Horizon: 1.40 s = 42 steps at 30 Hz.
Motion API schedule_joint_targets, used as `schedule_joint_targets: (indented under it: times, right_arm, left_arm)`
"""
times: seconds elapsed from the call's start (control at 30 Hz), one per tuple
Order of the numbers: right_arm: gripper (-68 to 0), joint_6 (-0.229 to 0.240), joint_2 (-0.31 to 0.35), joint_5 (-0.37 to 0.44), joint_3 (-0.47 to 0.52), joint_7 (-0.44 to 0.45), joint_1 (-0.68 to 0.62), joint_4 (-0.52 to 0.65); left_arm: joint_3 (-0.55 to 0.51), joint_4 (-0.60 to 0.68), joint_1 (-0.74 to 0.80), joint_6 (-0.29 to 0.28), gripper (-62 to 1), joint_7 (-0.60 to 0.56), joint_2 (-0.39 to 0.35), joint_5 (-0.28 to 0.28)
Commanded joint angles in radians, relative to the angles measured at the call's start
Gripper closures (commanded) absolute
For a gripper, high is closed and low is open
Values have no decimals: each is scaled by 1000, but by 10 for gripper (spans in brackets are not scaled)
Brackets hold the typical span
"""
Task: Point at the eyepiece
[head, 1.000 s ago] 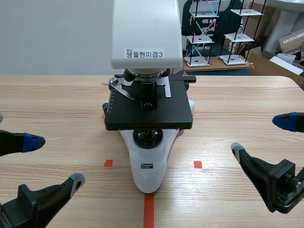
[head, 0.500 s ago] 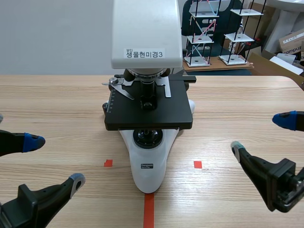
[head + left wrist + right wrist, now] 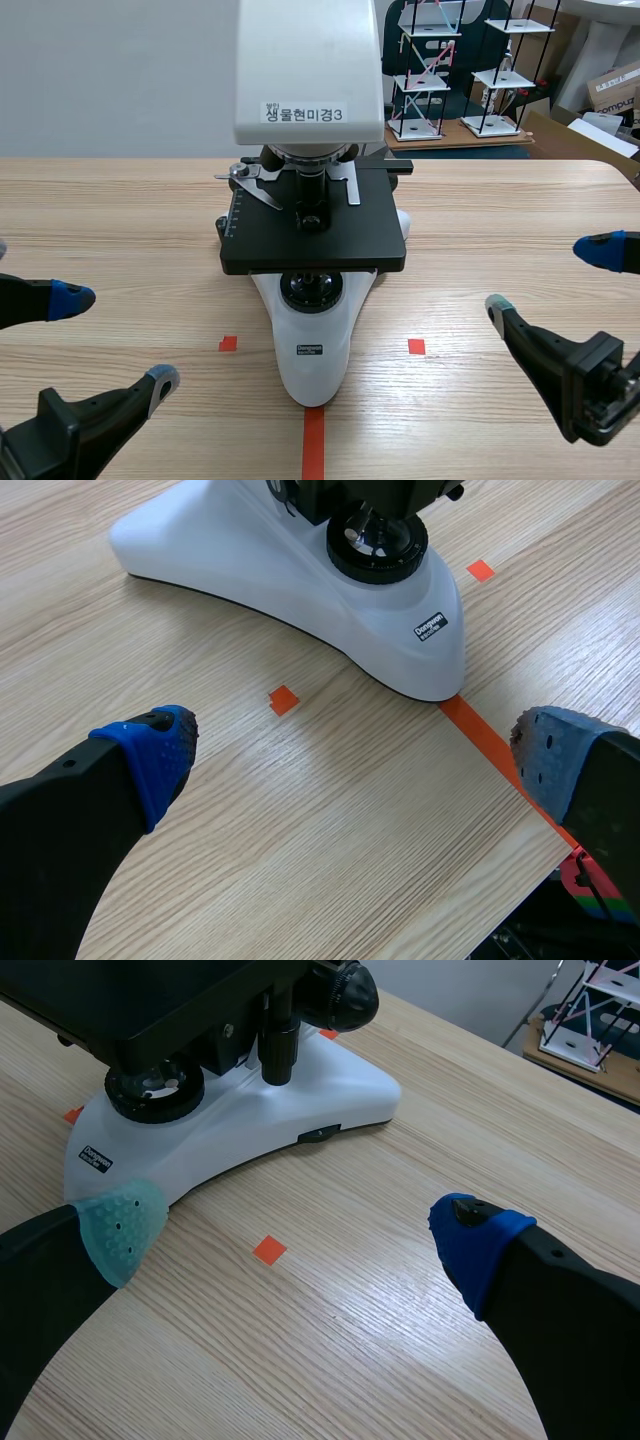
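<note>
The microscope [image 3: 312,340] ahead of both claws is showing a white body, a black stage [image 3: 315,235] and a white label [image 3: 303,114] with black print. The table [image 3: 120,220] under the claws is showing pale wood grain, with orange-red tape marks [image 3: 313,440]. The left gripper [image 3: 350,748] is showing black fingers with dotted pads, one bright blue, one greyish blue. The right gripper [image 3: 295,1228] is showing one pale green dotted pad and one blue.

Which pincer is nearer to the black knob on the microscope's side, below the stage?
Right. The right pincer sits open on the same side of the microscope as the black knob, nearer the robot. The left pincer, also open, is beyond the microscope on its opposite side.
</note>
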Motion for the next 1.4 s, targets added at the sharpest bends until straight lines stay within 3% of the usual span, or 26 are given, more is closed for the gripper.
schedule_joint_targets:
  times: [0.0, 0.07, 0.23, 0.37, 0.9, 1.13, 1.23, 1.37]
  right_arm:
    - [-578, 0, 0, 8, 0, 11, 6, 6]
    - [-561, 0, 0, 8, 0, 11, 6, 6]
    - [-381, 0, 0, 8, 0, 28, 7, 6]
    - [-299, 0, 0, 8, 0, 38, 7, 6]
    - [-272, -1, 0, 8, 0, 43, 6, 6]
    - [-31, -3, 4, 12, 0, 140, 15, 9]
    - [-6, -3, 5, 21, 9, 136, 45, 37]
    - [-6, -4, 5, 33, 26, 62, 106, 110]
  left_arm:
    - [-4, 7, 0, -2, -623, -13, 2, -10]
    - [-4, 7, 0, -2, -623, -13, 2, -10]
    - [-4, 7, 0, -2, -623, -13, 2, -10]
    - [-4, 7, 0, -2, -623, -13, 2, -10]
    - [-4, 7, 0, -2, -623, -14, 2, -10]
    - [-4, 7, 0, -2, -623, -14, 2, -10]
    - [-4, 7, 0, -2, -623, -14, 2, -10]
    - [-4, 7, 0, -2, -623, -22, 2, -10]
